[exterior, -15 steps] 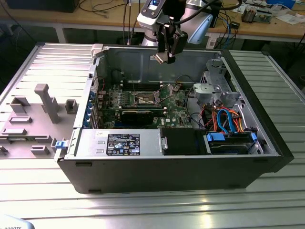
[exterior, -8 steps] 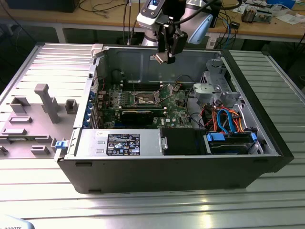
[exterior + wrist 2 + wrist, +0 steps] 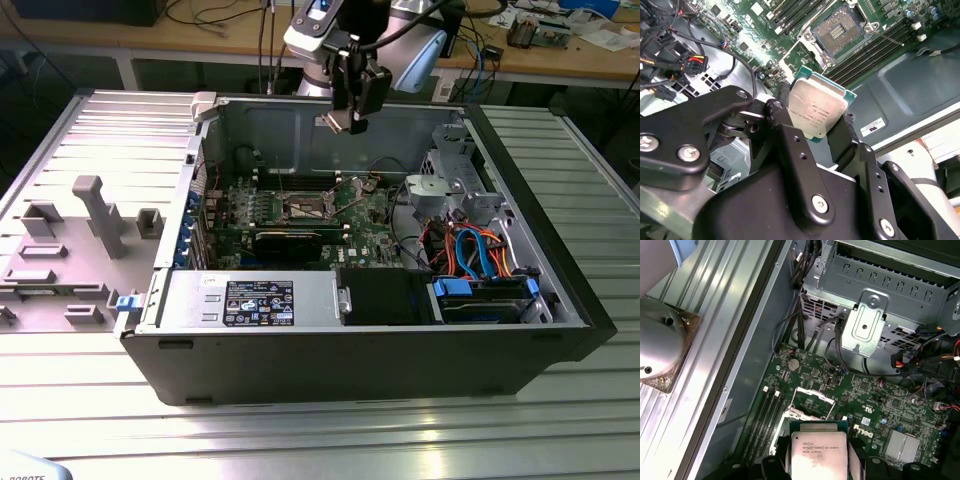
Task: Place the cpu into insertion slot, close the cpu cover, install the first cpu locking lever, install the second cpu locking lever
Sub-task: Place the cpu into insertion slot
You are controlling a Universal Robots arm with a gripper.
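Observation:
My gripper (image 3: pixel 350 118) hangs high over the open computer case, shut on the cpu (image 3: pixel 333 122). Both wrist views show the black fingers clamping two opposite edges of the cpu (image 3: pixel 817 107) (image 3: pixel 819 455), a flat square chip with a silver-grey top and a green rim. Below it lies the green motherboard (image 3: pixel 365 225) with the bare insertion slot (image 3: pixel 842 27) (image 3: pixel 305 208) showing its pin field. The cpu cover (image 3: pixel 814 394), a thin silvery frame, stands at the slot's edge and seems raised. The cpu is well above the slot, touching nothing.
A long black expansion card (image 3: pixel 288 240) lies in front of the slot. A metal drive cage (image 3: pixel 875 305) with orange and blue cables (image 3: pixel 475 250) fills the exterior view's right. Memory slots (image 3: pixel 767 415) flank the socket. The case walls (image 3: pixel 270 130) enclose the board.

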